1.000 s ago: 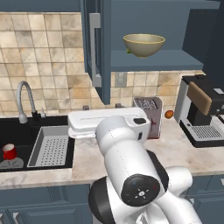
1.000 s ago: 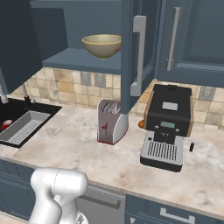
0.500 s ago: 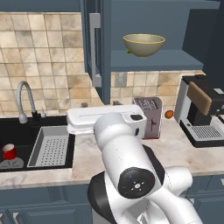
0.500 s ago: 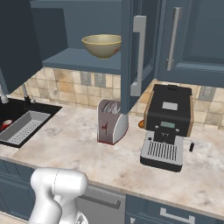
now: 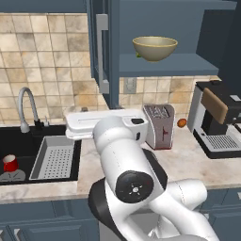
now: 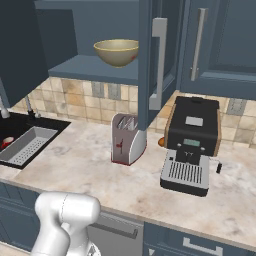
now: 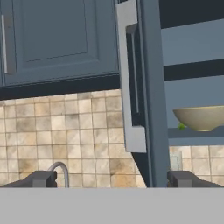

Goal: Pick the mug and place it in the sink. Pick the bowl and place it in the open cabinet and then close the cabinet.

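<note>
The bowl (image 5: 155, 48) sits on the lower shelf inside the open cabinet (image 5: 172, 65), above my worktop (image 5: 188, 162). Below it on the worktop stands the toaster (image 5: 159, 126), with the coffee machine (image 5: 217, 120) to its right. To the left lies the sink (image 5: 28, 155), the mug (image 5: 10, 164) in it, left of the tray (image 5: 54, 158).

We see our white arm (image 5: 127, 174) folded low, gripper (image 7: 113, 178) level with jaws spread wide, holding nothing
</note>
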You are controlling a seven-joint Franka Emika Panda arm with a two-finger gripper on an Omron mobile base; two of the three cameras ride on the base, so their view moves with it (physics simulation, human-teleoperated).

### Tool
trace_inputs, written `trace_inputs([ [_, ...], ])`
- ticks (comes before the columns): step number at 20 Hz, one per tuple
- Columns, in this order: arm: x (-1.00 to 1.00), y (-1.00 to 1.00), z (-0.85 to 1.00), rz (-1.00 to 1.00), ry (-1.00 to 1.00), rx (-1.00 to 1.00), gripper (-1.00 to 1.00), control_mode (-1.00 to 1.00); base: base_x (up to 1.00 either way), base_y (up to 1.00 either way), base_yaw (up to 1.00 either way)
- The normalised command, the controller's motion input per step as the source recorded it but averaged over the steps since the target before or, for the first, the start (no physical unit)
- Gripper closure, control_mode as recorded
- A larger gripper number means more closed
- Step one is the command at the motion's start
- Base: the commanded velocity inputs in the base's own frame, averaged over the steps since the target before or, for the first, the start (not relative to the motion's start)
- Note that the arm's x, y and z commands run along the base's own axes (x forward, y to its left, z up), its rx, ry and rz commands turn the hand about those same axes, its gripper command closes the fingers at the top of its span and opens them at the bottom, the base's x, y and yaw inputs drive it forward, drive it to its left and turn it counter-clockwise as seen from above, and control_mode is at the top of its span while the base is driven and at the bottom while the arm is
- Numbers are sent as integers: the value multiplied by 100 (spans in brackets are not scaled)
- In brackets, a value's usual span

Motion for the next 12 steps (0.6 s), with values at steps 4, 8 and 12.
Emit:
trace_inputs([
  [4,20,1,0,0,0,0,-100,-100,0,0,0],
  [8,11,0,0,0,0,0,-100,-100,0,0,0],
  [12,11,0,-1,0,0,0,-100,-100,0,0,0],
])
